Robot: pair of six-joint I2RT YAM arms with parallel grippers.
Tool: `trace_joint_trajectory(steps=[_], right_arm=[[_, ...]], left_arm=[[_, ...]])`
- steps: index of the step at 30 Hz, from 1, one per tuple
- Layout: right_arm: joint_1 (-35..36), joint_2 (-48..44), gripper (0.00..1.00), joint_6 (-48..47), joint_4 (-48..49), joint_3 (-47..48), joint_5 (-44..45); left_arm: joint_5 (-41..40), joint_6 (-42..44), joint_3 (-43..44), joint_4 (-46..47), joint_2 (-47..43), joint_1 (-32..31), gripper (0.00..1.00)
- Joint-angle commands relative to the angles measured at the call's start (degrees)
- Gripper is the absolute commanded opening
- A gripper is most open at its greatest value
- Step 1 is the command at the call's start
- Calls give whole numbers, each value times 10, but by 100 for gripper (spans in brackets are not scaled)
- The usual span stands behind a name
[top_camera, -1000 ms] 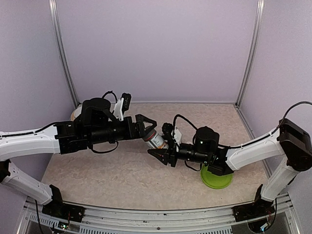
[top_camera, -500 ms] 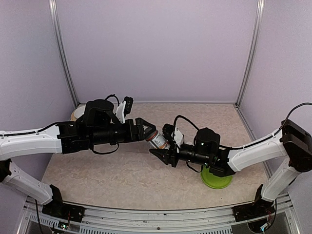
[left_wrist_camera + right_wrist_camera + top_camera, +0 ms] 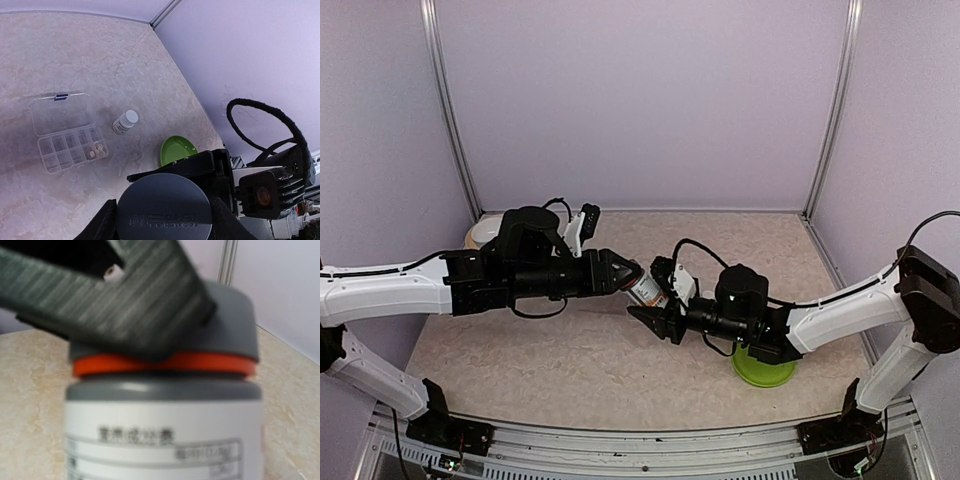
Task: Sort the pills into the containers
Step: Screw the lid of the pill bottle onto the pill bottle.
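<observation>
Beige, marble-patterned worktop [image 3: 570,350] runs under both arms. From the left, the left gripper [image 3: 632,276] reaches toward the middle, its jaws closed against the grey cap [image 3: 164,207] of a pill bottle [image 3: 643,288] held above the surface. From the other side the right gripper [image 3: 650,298] has its jaws clamped round the bottle's white-labelled body. An orange ring shows just under the cap.

Looking down past the cap, the left wrist view finds the containers [image 3: 65,132]: a clear compartment box lying on the worktop, lid open flat, well apart from both jaws. The pills [image 3: 97,148], a few whitish pieces, sit in a compartment at its right end. Right of the box come a small white bottle [image 3: 125,121], then a green bowl [image 3: 176,150].
</observation>
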Motion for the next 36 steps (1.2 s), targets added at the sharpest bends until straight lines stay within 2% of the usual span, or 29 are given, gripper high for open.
trace_joint_trajectory(steps=[1, 3, 9, 15, 21, 28, 34, 35, 36], right_arm=[[7, -3, 0, -3, 10, 20, -3], [7, -6, 0, 7, 4, 23, -21], [7, -42, 0, 82, -47, 53, -114], [2, -99, 0, 176, -62, 35, -189], [-1, -123, 0, 285, -42, 25, -278], [-3, -122, 0, 419, 33, 13, -376], [-3, -115, 0, 494, 99, 2, -419], [-3, -117, 0, 493, 98, 0, -419], [-3, -122, 0, 485, 92, -1, -415]], left_arm=[[14, 17, 10, 18, 4, 4, 46], [20, 31, 3, 33, 3, 4, 43], [72, 100, -50, 117, -30, 5, 42], [156, 159, -100, 212, -65, 6, 36], [266, 197, -104, 252, -69, 1, 30], [299, 268, -109, 251, -97, -32, 19], [334, 290, -121, 265, -119, -44, 17], [331, 289, -121, 265, -120, -44, 19], [315, 284, -120, 260, -120, -44, 29]])
